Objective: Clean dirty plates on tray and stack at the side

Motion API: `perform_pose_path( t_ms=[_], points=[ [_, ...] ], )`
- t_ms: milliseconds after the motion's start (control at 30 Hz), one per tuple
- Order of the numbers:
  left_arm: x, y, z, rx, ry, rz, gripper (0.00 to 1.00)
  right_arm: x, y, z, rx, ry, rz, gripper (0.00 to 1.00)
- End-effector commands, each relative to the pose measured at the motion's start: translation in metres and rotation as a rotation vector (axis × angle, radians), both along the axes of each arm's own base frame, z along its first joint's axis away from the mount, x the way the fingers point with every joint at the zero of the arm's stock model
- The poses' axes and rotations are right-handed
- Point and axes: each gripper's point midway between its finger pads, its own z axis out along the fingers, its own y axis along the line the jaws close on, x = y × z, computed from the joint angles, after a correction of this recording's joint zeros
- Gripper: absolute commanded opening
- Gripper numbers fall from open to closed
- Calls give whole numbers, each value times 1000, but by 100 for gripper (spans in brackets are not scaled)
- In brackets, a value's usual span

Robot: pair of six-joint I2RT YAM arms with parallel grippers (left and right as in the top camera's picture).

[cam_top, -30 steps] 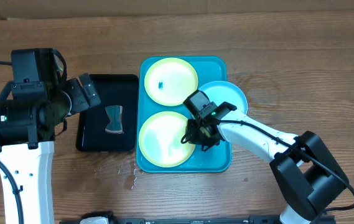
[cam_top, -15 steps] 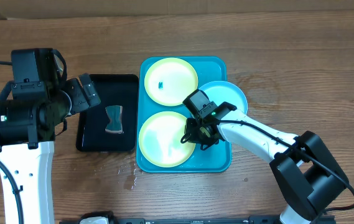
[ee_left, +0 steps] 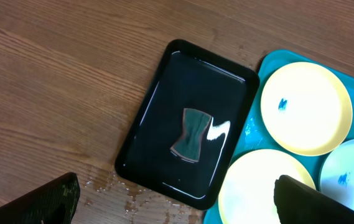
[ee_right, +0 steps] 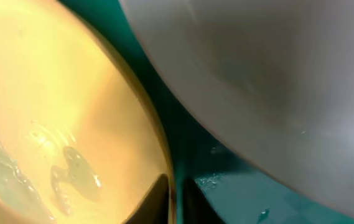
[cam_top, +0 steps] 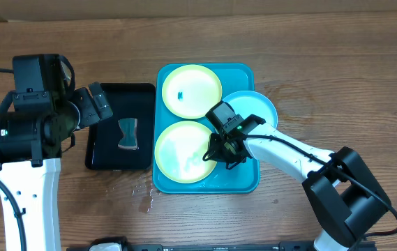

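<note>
The cyan-blue tray [cam_top: 243,178] holds two pale yellow-green plates. The far plate [cam_top: 191,90] has a blue smudge. The near plate [cam_top: 181,153] is wet. A light cyan plate [cam_top: 257,108] with a smudge lies over the tray's right rim. My right gripper [cam_top: 215,155] is shut on the near plate's right rim; in the right wrist view its fingers [ee_right: 177,199] pinch the plate's edge [ee_right: 52,112] above the tray floor [ee_right: 239,193]. My left gripper [ee_left: 173,199] is open and empty, high above the table left of the tray [ee_left: 251,127].
A black tray [cam_top: 118,94] left of the cyan-blue tray holds a grey-green sponge [cam_top: 127,134], which also shows in the left wrist view [ee_left: 192,134]. Water drops [cam_top: 142,195] lie on the wooden table by the black tray's near corner.
The near yellow-green plate has shifted slightly away from the tray's near edge with the right gripper on its rim. The left arm has not moved.
</note>
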Motion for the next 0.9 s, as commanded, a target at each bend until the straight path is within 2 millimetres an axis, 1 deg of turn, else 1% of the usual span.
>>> perform_pose_path(
  t_ms=[0, 200, 267, 333, 467, 533, 667, 867],
  points=[
    [0, 3, 7, 3, -23, 25, 100, -2, 1, -3, 1, 4, 6, 19],
    [0, 3, 7, 3, -23, 25, 100, 2, 4, -2, 15, -15, 5, 19],
    [0, 3, 7, 3, -23, 25, 100, 3, 3, -2, 8, -19, 4, 14],
    [0, 3, 7, 3, -23, 25, 99, 3, 2, -2, 7, -19, 3, 4],
    [0, 3, 7, 3, -23, 25, 100, -1, 1, -3, 5, -2, 5, 4],
    [0, 3, 7, 2, -23, 25, 100, -5, 4, -2, 21, 16, 11, 4],
    [0, 3, 7, 3, -23, 25, 100, -9, 10, 6, 61, 43, 20, 4],
    [0, 3, 7, 3, -23, 25, 100, -11, 8, 19, 40, 62, 19, 4]
  ],
)
